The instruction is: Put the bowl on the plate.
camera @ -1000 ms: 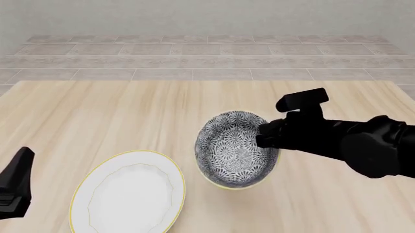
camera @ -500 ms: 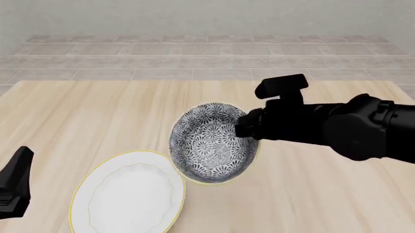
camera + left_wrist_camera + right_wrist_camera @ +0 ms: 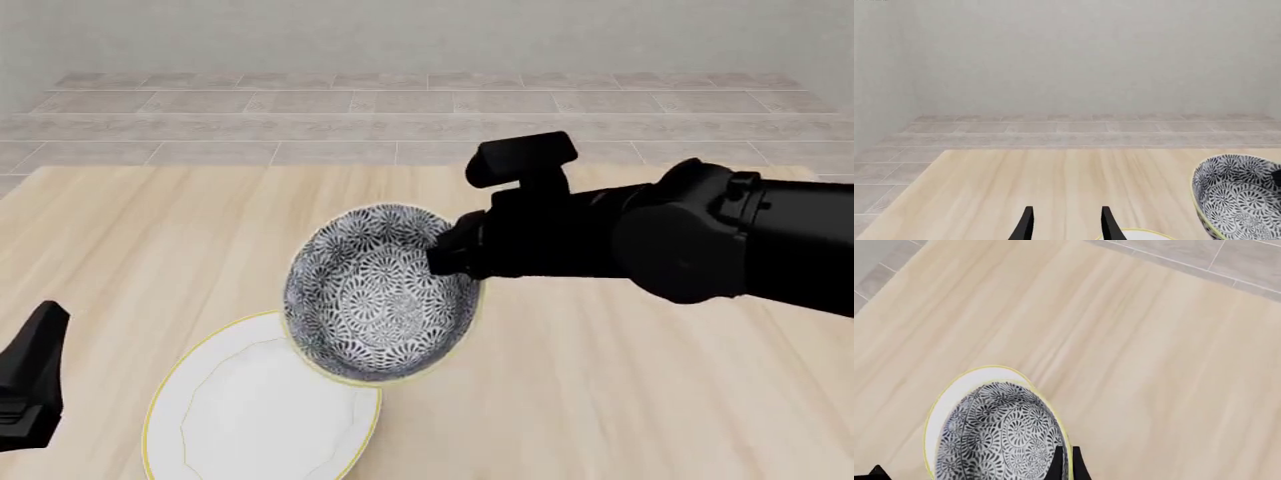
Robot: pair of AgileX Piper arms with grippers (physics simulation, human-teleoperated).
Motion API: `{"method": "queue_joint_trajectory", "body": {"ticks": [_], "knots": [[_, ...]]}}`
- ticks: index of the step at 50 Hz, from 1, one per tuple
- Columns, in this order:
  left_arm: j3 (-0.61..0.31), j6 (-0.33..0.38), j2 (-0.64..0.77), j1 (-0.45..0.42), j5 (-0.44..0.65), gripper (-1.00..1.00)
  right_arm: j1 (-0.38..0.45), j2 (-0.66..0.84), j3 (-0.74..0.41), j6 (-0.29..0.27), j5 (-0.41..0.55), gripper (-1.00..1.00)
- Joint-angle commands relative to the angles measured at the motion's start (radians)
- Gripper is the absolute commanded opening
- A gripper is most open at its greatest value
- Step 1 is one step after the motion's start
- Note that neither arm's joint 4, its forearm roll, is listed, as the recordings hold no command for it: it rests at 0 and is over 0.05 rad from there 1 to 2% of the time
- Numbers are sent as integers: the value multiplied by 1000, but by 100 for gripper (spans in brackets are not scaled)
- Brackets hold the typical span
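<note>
Front view: bowl (image 3: pixel 378 295) in right claw (image 3: pixel 450 252), tilted, mouth toward camera.

Bowl (image 3: pixel 376 296) near the middle of the table (image 3: pixel 174 230), tilted, up off the surface, its near-left rim overlapping the far-right edge of the plate (image 3: pixel 247 415). Plate flat by the near edge, left of centre. Right gripper (image 3: pixel 447 252) at the bowl's right rim. Left gripper (image 3: pixel 1066 225) at the near-left corner, possibly just short of the plate's edge.
</note>
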Motion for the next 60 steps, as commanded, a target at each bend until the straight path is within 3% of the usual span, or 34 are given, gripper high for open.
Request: {"method": "queue_joint_trajectory", "body": {"ticks": [1,8,43,60], "knots": [[0,2,0,-2,-4,100,65,35,-56,37,15,-100],[-1,4,0,-2,-5,100,95,65,-69,78,4,-100],[5,14,-1,-5,-10,100,178,197,-184,156,-14,-100],[9,13,0,-10,-12,100,213,275,-187,225,-58,-100]]}}
